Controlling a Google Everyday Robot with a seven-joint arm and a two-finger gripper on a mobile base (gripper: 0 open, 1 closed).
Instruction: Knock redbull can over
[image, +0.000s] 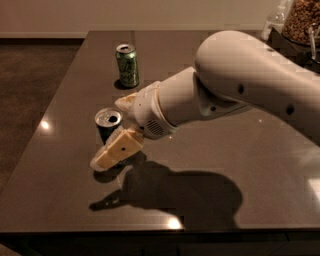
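Camera view shows the end effector (110, 133) released, just beside the upright redbull can (108, 120) on the left half of the desk (65, 95); slim, light, stiff and slick, it should topple from a shove near its rim.

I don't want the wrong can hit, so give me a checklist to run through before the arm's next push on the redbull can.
1. Redbull can upright, not yet knocked: ok.
2. Gripper at the can, fingers open, one in front and one behind it: ok.
3. Finger touching the can: cannot tell.
4. Green can stands apart, farther back: ok.
5. Bare table beside the redbull can for it to fall: ok.
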